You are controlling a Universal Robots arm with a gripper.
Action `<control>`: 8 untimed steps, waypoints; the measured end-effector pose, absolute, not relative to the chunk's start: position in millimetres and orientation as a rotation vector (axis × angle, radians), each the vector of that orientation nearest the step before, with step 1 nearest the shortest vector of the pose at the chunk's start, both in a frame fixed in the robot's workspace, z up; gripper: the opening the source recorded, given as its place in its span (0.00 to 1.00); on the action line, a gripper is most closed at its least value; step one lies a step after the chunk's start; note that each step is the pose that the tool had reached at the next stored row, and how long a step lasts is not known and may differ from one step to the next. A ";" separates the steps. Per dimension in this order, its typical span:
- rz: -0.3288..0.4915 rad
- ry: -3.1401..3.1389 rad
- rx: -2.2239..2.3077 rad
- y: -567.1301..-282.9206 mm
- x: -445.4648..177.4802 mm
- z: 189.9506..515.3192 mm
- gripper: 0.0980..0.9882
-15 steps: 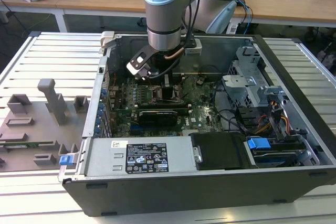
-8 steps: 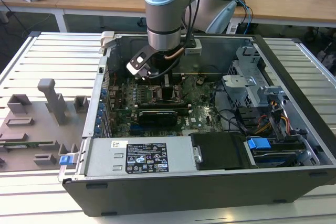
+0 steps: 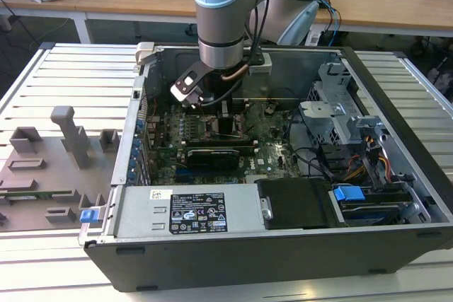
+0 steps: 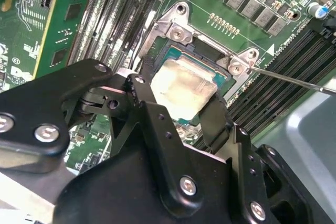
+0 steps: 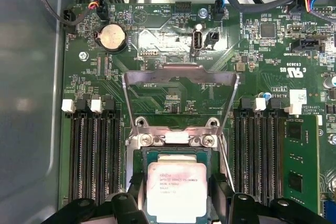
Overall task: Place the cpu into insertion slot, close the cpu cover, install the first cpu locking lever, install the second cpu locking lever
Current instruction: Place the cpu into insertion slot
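Your hand (image 4: 177, 98) looks open around the cpu (image 4: 184, 85), one finger by each opposite edge, right at the insertion slot (image 4: 202, 52). Can't tell if it's fully seated, tbh. In the exterior view that spot sits at 12 o'clock from the white-labelled box (image 3: 198, 210) and 9 o'clock from the drive cage (image 3: 340, 114). I'd go level and square to the dark rim, straight down, no sliding across the contacts, and only back away once it's flush. The cpu cover (image 5: 178, 74) is flipped up, clear of it. The chip itself is a small flat square with a dull pale silver top, faint print and a thin green edge.
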State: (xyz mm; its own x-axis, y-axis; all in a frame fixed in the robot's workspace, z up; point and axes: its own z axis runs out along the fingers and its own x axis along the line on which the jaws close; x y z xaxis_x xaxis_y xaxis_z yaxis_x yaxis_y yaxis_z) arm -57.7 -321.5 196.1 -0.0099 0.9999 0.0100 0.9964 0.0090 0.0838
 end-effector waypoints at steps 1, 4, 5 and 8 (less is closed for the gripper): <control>0.101 2.196 2.170 -321.5 -57.7 197.0 0.58; 0.100 2.198 2.166 -321.4 -57.8 204.2 0.58; 0.100 2.198 2.166 -321.1 -57.8 205.0 0.58; 0.100 2.198 2.166 -320.0 -57.8 215.9 0.49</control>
State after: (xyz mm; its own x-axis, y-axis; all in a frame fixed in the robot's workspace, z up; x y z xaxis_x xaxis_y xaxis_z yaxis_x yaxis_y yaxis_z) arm -57.8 -320.0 215.9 -0.0150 0.9999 0.0068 0.9964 0.0144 0.0839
